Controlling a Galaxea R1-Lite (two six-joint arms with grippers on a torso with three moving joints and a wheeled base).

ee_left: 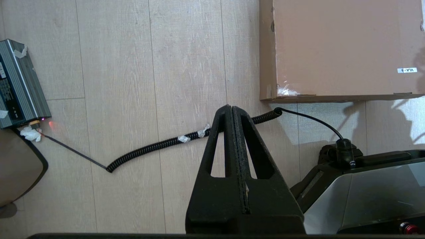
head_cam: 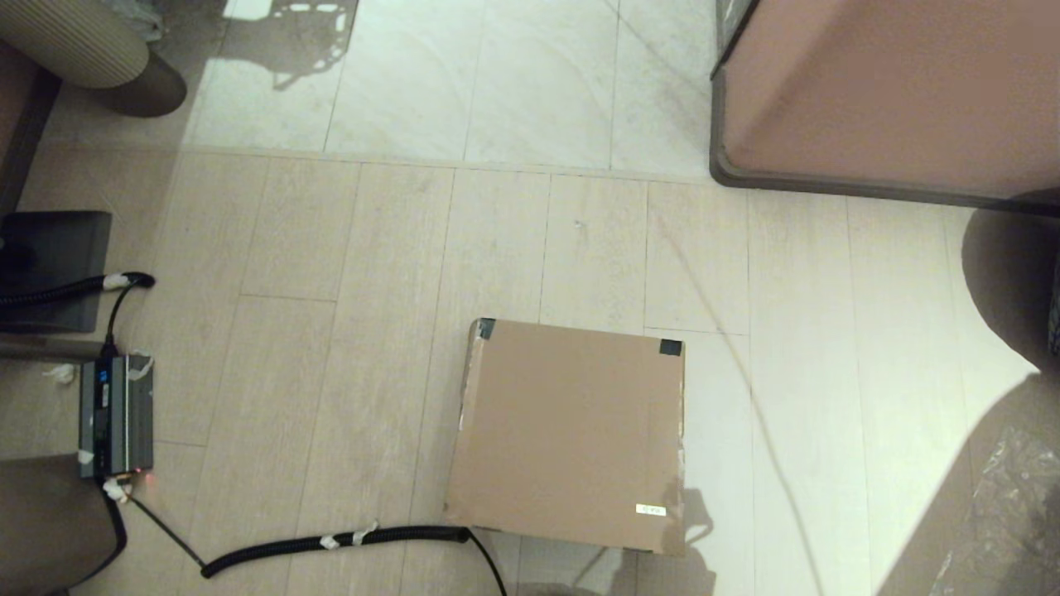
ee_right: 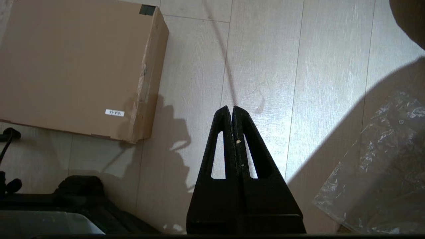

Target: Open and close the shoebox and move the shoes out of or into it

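Observation:
The brown cardboard shoebox (head_cam: 571,434) lies on the floor in front of me, lid closed flat, dark tape on its two far corners and a small white label near its right front corner. It also shows in the left wrist view as the shoebox (ee_left: 338,49) and in the right wrist view as the shoebox (ee_right: 73,66). The shoes are hidden. My left gripper (ee_left: 231,107) hangs shut above the floor, short of the box's near left corner. My right gripper (ee_right: 231,108) hangs shut over bare floor to the right of the box. Neither arm shows in the head view.
A black coiled cable (head_cam: 331,542) runs along the floor from a grey power unit (head_cam: 116,414) on the left to the box's near left corner. A pinkish-brown cabinet (head_cam: 894,91) stands at the far right. Crumpled clear plastic (head_cam: 1010,513) lies at the right.

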